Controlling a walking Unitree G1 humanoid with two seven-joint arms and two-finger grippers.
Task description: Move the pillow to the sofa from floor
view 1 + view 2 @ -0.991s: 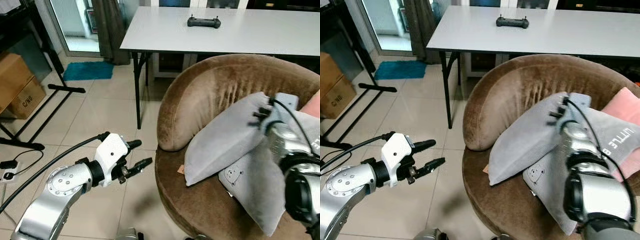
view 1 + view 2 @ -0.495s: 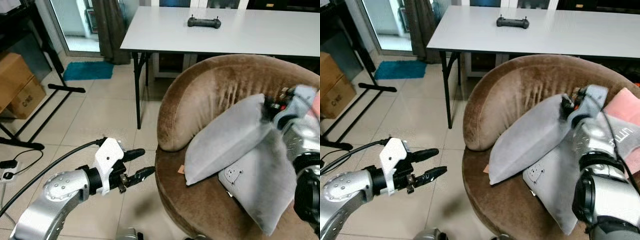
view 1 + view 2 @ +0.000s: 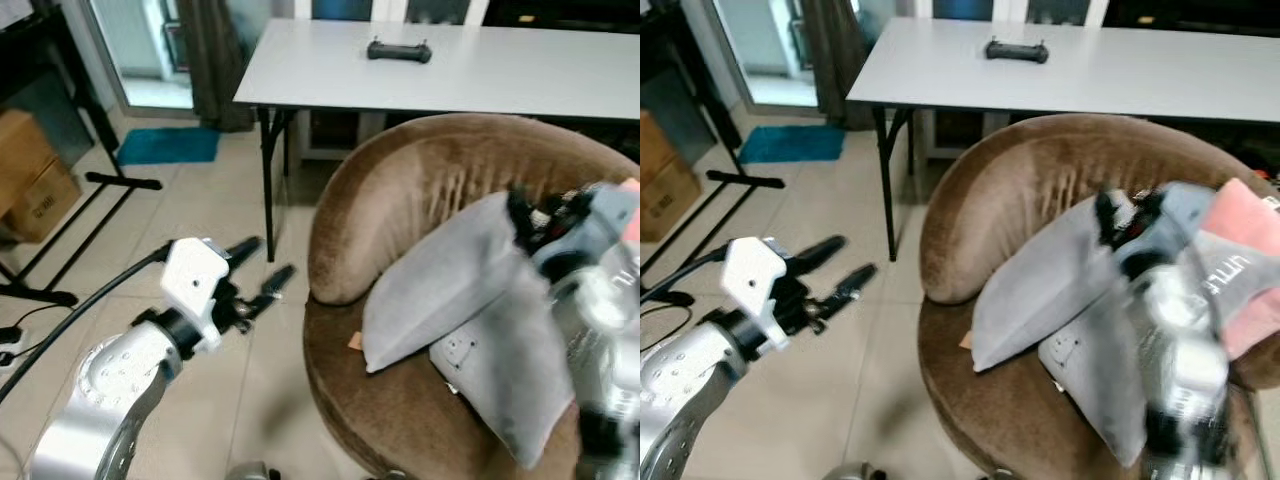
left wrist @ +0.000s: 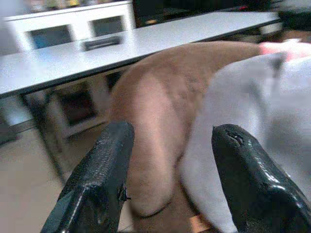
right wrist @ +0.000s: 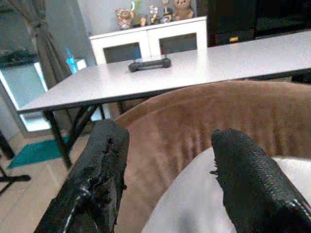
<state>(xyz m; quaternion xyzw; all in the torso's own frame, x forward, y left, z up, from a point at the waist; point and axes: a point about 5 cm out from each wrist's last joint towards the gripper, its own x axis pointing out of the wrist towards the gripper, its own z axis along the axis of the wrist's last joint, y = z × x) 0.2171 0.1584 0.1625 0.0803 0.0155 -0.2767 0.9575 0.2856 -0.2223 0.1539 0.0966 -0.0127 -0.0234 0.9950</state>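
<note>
A grey pillow [image 3: 440, 285] leans against the back of the round brown sofa [image 3: 400, 190], resting on the seat. A second grey pillow [image 3: 500, 375] with a small bear print lies beside it, and a pink pillow [image 3: 1240, 265] sits behind. My right gripper [image 3: 535, 208] hovers blurred at the grey pillow's top corner, fingers [image 5: 104, 165] open with nothing between them. My left gripper [image 3: 268, 258] is open over the tiled floor, just left of the sofa's side. In the left wrist view the sofa back [image 4: 155, 116] and the pillow [image 4: 248, 116] lie ahead.
A white table [image 3: 520, 75] with a black controller [image 3: 399, 50] stands behind the sofa. Cardboard boxes [image 3: 30, 170], a black stand's legs [image 3: 120, 180] and a blue mat [image 3: 165, 145] are at the left. A cable [image 3: 25, 330] lies on the floor.
My left gripper has risen and turned more toward the table. My right arm is moving and blurred, shifting slightly left by the pillow's top corner. The pillows have not moved.
</note>
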